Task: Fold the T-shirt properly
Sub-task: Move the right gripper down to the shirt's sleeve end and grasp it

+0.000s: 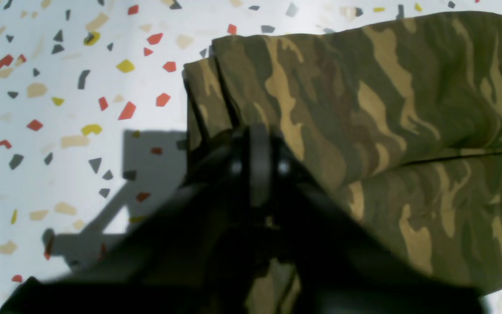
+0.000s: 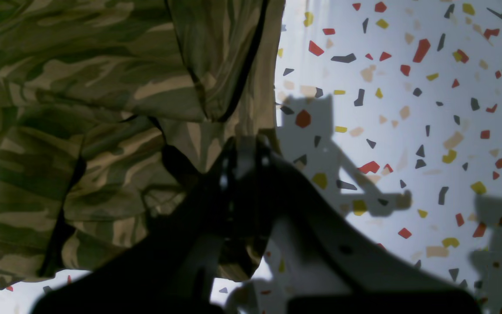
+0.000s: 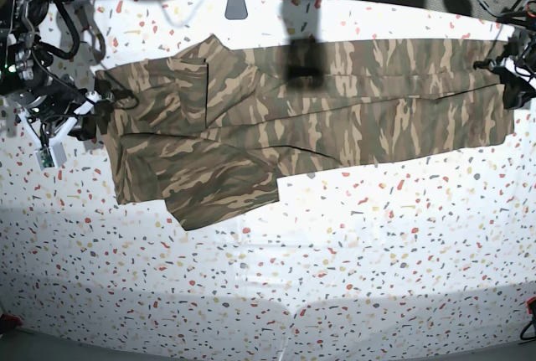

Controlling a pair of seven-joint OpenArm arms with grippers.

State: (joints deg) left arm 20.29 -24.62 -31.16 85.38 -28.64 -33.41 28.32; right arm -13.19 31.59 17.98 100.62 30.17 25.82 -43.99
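Worktop (image 3: pixel 335 277) of speckled terrazzo pattern lies bare along its near edge, while the T-shirt (image 3: pixel 276 118) in brown, olive and tan camouflage is stretched across the far half, reaching from the left edge almost to the right edge, with a folded flap nearest the front at the left. Above the shirt's left end the right gripper (image 2: pixel 244 148) has its fingers closed on nothing, and above the right end the left gripper (image 1: pixel 259 152) likewise hovers with fingers closed.

No legible text or markings anywhere.
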